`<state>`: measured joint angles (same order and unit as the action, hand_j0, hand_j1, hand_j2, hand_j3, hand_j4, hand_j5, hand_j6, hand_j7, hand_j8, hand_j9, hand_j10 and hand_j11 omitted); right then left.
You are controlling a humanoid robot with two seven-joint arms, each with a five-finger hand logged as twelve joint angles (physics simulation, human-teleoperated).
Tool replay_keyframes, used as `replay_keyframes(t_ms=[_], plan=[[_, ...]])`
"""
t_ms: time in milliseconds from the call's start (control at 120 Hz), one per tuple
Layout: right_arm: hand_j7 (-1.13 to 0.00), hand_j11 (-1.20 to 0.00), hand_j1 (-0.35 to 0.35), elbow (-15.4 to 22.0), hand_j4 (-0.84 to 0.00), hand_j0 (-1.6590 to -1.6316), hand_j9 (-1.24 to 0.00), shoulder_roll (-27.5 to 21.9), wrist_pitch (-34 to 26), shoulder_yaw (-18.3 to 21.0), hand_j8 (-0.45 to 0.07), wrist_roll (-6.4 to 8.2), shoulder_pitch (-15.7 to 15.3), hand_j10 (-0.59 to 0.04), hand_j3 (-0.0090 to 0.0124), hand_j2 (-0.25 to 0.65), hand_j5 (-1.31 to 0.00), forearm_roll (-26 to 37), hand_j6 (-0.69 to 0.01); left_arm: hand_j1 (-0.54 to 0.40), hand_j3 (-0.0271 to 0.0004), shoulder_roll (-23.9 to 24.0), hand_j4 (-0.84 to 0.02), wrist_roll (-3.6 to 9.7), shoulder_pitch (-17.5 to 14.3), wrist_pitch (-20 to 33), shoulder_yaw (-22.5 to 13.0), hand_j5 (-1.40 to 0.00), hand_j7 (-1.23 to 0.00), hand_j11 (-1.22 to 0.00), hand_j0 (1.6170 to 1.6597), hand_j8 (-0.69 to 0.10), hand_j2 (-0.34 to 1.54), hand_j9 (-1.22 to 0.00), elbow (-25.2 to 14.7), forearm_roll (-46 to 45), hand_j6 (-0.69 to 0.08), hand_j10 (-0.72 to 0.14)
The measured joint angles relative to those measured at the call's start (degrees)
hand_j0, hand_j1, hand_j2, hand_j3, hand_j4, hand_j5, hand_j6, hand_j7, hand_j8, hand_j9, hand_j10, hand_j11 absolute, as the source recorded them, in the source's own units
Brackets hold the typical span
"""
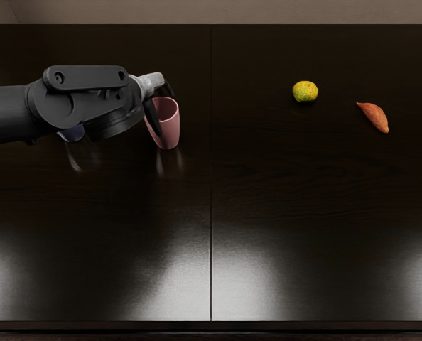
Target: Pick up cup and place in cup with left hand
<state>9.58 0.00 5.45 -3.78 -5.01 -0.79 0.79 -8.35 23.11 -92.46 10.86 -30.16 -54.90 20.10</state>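
Observation:
My left hand [163, 105] reaches in from the left, its fingers shut on the pink cup [170, 132]. One dark digit lies along the cup's near left side, and another bends behind its far rim. The cup is upright with its mouth up; whether its base touches the table cannot be told. Beneath the left forearm and wrist, a small part of a dark blue object [72, 133], apparently another cup, shows; the arm hides the rest of it.
On the right half of the dark table [282, 185] lie a yellow-green round fruit [305, 91] and, farther right, an orange-red tapered item [375, 117]. A seam runs down the table's middle.

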Motion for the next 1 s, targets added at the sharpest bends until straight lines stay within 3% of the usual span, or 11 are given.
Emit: replay_keyframes(t_ms=[150,433,758,1000], plan=[[-0.02,-0.02,-0.329,0.01,-0.017,-1.6581,-0.02,0.00,0.00,0.00,-0.017,0.00,0.00,-0.017,0.0000,-0.003,-0.02,0.00,-0.017,-0.137,0.0000,-0.08,-0.448,0.00,0.05,0.11,-0.16,-0.51,-0.54,-0.54,1.6578,-0.356,0.10,-0.54,0.00,0.14,-0.341,-0.431],[-0.02,-0.02,-0.329,0.01,-0.017,-1.6581,-0.02,0.00,0.00,0.00,-0.017,0.00,0.00,-0.017,0.0000,-0.003,-0.02,0.00,-0.017,-0.153,0.0000,-1.57,-0.458,0.00,-0.44,-0.19,0.13,-0.61,-0.62,-0.62,1.6572,-0.363,0.22,-0.62,-0.16,-0.66,-0.343,-0.472],[-0.02,-0.02,-0.329,0.01,-0.017,-1.6581,-0.02,0.00,0.00,0.00,-0.017,0.00,0.00,-0.017,0.0000,-0.003,-0.02,0.00,-0.017,-0.135,0.0000,-11.16,-0.465,0.39,-4.25,-1.16,3.12,-0.63,-0.63,-0.63,1.6569,-0.369,0.20,-0.63,-7.25,-0.95,-0.338,-0.476],[-0.02,-0.02,-0.329,0.01,-0.017,-1.6581,-0.02,0.00,0.00,0.00,-0.017,0.00,0.00,-0.017,0.0000,-0.003,-0.02,0.00,-0.017,-0.149,0.0000,-17.96,-0.468,0.65,-6.32,-6.40,5.51,-0.63,-0.63,-0.63,1.6573,-0.370,0.25,-0.63,-10.14,-0.88,-0.351,-0.477]])
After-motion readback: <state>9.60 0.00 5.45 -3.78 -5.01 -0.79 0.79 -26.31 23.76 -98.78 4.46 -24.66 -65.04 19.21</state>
